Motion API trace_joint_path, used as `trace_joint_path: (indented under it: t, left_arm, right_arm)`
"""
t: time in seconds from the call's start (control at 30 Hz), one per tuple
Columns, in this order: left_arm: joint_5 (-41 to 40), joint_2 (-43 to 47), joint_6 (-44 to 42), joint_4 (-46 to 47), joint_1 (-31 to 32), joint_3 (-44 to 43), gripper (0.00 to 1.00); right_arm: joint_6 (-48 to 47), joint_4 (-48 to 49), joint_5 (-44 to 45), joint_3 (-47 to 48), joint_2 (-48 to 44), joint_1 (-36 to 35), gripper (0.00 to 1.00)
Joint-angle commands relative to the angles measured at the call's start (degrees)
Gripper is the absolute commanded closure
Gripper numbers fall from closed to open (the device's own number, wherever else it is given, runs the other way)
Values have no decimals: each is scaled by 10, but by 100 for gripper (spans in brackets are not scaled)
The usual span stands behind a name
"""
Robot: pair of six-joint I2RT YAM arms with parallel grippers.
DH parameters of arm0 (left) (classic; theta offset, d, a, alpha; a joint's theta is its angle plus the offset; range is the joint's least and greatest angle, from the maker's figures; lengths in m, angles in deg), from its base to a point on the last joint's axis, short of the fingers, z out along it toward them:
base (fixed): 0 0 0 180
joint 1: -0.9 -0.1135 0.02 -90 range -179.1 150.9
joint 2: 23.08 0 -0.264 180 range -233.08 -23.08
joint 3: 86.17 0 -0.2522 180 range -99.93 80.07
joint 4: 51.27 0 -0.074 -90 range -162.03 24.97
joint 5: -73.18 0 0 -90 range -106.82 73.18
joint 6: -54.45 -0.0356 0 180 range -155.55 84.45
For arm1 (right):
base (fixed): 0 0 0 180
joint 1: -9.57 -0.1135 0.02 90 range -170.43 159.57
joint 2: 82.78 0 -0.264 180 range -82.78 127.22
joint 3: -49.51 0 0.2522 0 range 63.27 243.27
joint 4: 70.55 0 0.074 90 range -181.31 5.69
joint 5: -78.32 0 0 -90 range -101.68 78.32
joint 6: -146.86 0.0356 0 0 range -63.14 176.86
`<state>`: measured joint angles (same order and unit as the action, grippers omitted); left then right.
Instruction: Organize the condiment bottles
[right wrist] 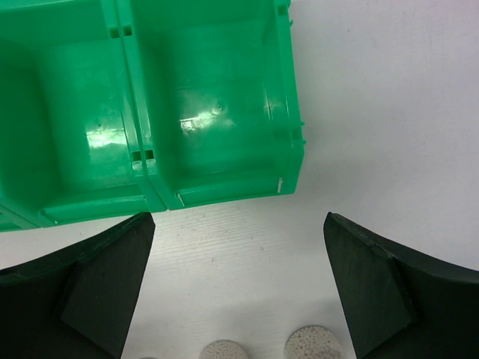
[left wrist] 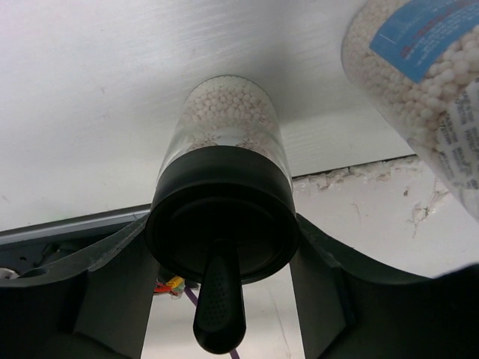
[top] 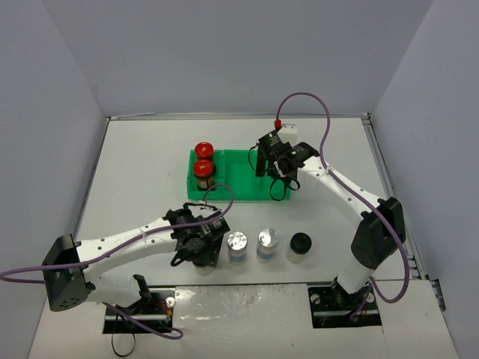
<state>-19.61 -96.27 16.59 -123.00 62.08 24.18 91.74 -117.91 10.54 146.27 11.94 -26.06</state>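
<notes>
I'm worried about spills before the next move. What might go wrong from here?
1. The left hand seems to pinch the black-capped jar only at its cap, so the jar might slip or swing when lifted.
2. The blue-labelled jar stands close beside it and may get knocked over.
3. The right hand hangs open by the green tray, so the arms might collide there.

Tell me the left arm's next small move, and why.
Probably a straight lift. The left gripper looks closed on the black-capped jar, pressing both sides of its cap. A blue-labelled jar stands close beside it, so moving sideways first could knock that one. The tray has free sections to carry it to.
</notes>
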Motion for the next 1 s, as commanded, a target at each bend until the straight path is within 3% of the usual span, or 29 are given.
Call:
trace_joint_path:
  t: [0.0,0.13,0.3,0.53,0.7,0.97]
  left_arm:
    - [-107,15,0,-74,2,-120,100]
    - [-216,-15,-20,-176,1,-252,100]
    - [-264,-61,-93,-192,-38,-412,100]
    - [-212,-161,-212,-88,-156,-530,100]
    - [-180,-271,-261,-39,-184,-639,100]
    - [-149,-454,-294,-78,-195,-869,100]
  right_arm:
    - [6,8,12,7,-36,4,7]
    - [1,8,12,15,-38,6,7]
    - [1,7,14,19,-42,8,7]
    - [7,3,37,17,-75,42,6]
    - [7,3,39,7,-95,85,6]
    - [4,3,28,-14,-121,122,6]
